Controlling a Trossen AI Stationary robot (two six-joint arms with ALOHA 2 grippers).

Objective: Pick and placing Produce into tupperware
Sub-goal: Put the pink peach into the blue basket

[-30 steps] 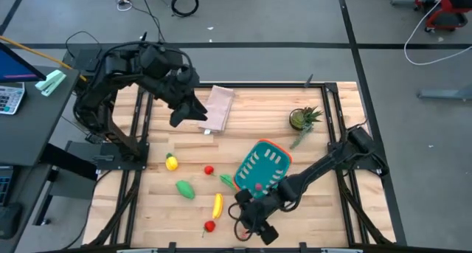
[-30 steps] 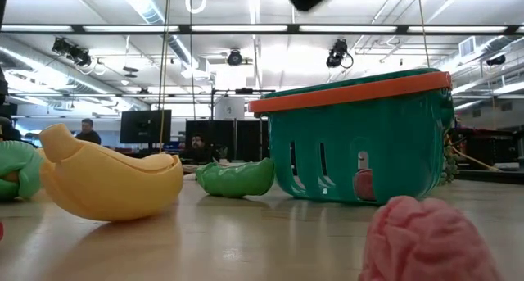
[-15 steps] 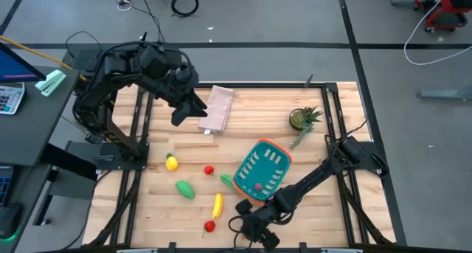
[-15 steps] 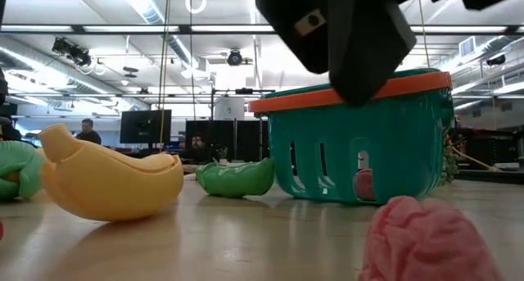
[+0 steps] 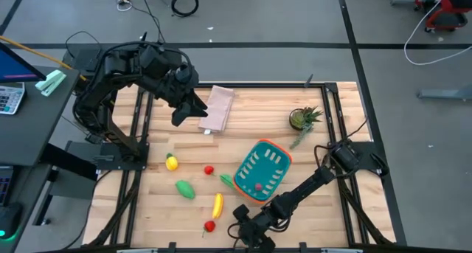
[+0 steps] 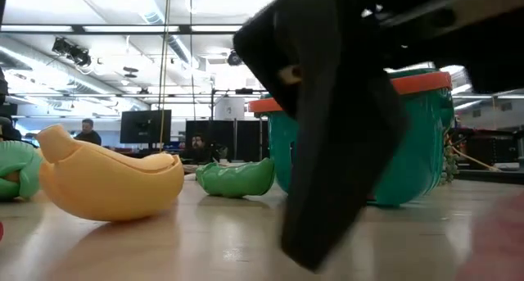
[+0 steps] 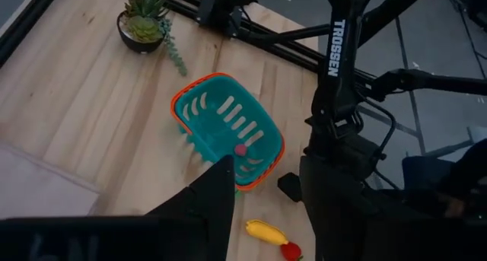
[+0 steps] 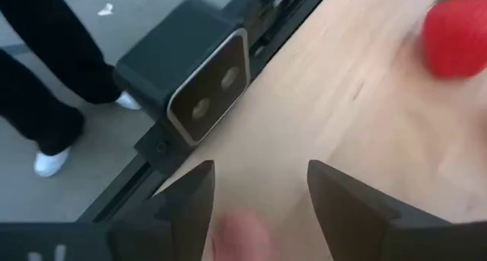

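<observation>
Hovering right gripper (image 5: 251, 234), fingers spread, near table front, basket (image 5: 263, 170) behind

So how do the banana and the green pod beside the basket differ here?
The banana is yellow and lies near the table's front edge; the green pod lies right against the basket. In the low view the banana looks bulkier and nearer than the pod. Both lie flat on the table, outside the basket.

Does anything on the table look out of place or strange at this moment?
Nothing looks spilled or damaged. The teal basket stands upright with one red piece inside, and the banana and the other toys lie loose on the table. The right gripper is low near the front edge.
</observation>
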